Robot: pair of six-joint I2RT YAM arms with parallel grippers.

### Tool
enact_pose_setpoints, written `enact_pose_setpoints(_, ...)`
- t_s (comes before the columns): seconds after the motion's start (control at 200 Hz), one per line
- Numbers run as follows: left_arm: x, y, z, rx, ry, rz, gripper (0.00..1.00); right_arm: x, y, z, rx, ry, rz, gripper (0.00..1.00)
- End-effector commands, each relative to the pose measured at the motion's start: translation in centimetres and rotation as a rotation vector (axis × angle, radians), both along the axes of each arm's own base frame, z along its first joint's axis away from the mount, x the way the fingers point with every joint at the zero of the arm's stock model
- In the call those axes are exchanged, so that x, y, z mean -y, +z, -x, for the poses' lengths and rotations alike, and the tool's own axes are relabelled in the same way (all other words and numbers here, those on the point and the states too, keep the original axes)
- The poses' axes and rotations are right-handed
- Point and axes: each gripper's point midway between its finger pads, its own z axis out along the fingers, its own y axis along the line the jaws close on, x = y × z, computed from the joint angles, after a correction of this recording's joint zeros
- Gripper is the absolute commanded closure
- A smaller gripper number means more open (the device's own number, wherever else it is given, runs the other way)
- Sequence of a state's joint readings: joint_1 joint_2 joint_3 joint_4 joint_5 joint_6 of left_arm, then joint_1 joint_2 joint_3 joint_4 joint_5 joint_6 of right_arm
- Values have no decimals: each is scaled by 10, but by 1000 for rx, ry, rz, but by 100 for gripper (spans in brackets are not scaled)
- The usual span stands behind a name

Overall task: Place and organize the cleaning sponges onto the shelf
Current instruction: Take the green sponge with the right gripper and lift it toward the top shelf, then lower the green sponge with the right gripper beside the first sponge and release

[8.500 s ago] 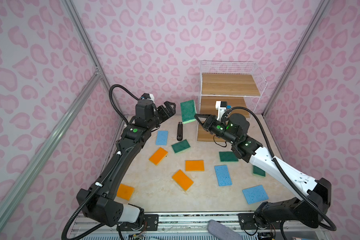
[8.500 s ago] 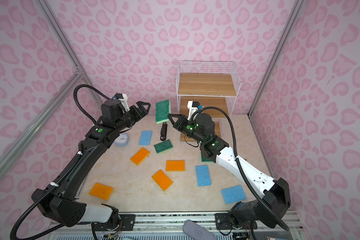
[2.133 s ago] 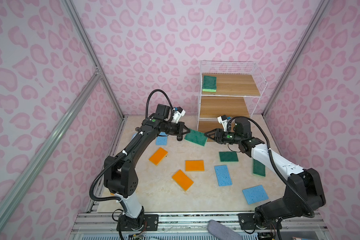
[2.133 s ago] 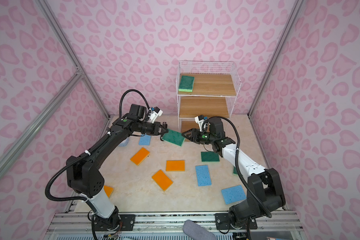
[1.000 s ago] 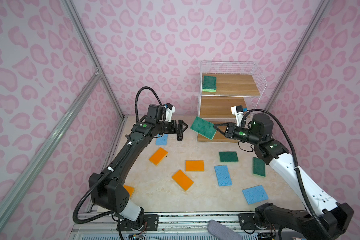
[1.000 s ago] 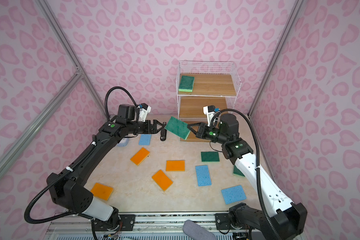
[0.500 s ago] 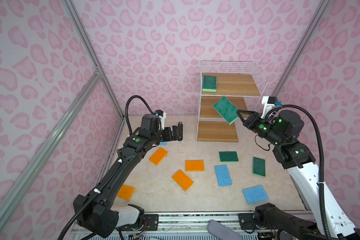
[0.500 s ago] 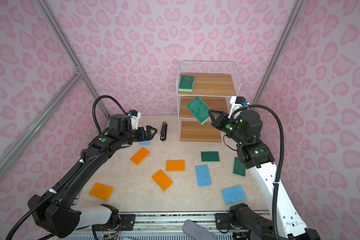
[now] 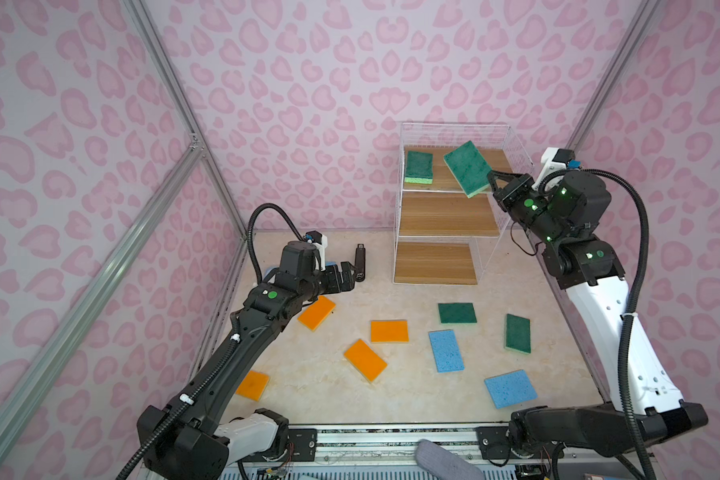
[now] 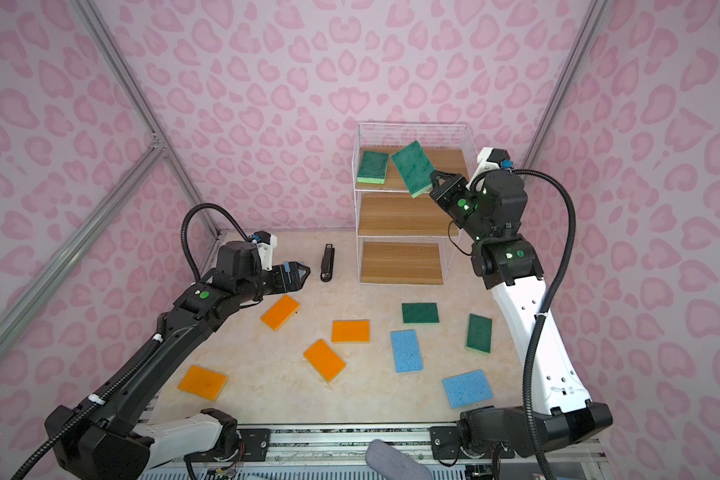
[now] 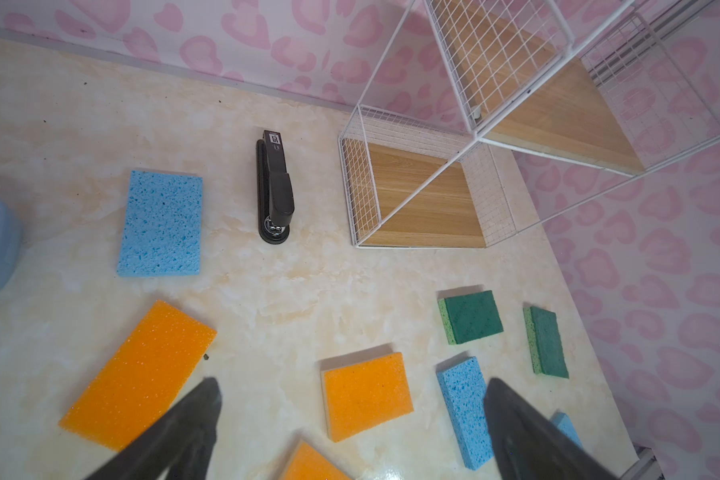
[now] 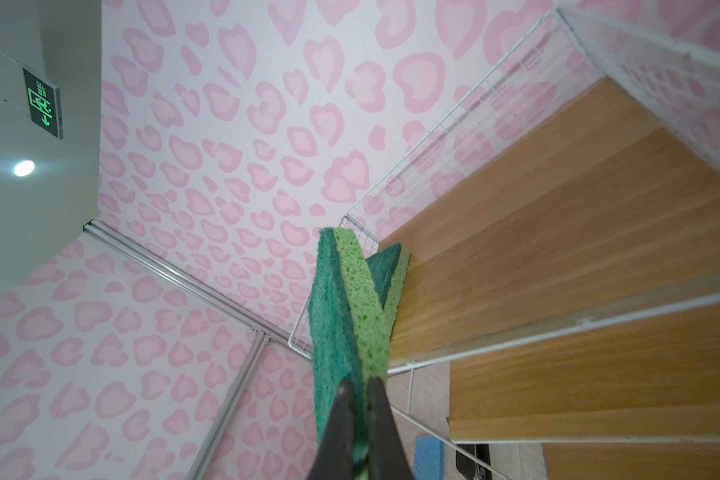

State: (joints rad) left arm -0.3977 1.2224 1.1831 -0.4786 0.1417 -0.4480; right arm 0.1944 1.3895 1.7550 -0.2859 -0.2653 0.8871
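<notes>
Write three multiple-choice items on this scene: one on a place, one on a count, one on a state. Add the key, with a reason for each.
1. Where on the shelf does the resting green sponge lie?
A. top board
B. middle board
C. bottom board

2. How many orange sponges lie on the table in a top view?
A. two
B. four
C. six

3. What state is the right gripper in?
A. open and empty
B. shut on a green sponge
C. shut on a black stapler

Key:
1 A: it lies flat at the left end of the top board.
2 B: four orange rectangles show on the table.
3 B: its jaws pinch the held green sponge, which is tilted over the top board.
</notes>
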Motion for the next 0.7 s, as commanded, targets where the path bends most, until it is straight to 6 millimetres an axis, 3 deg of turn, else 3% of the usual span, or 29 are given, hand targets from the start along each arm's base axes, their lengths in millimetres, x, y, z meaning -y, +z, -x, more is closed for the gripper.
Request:
enact_pose_setpoints(0.0,1,7,-2,32,1,14,0,7,-3,-20,-23,-60,4,100)
enact_pose_setpoints(0.265,7,-5,1,11,-22,16,1,13,-18,-60,-64,-151,-10,100)
enact_pose_setpoints(0.695,9,-12,4,1,-43,5,1,-4,-41,-103,-151,-179,42,100)
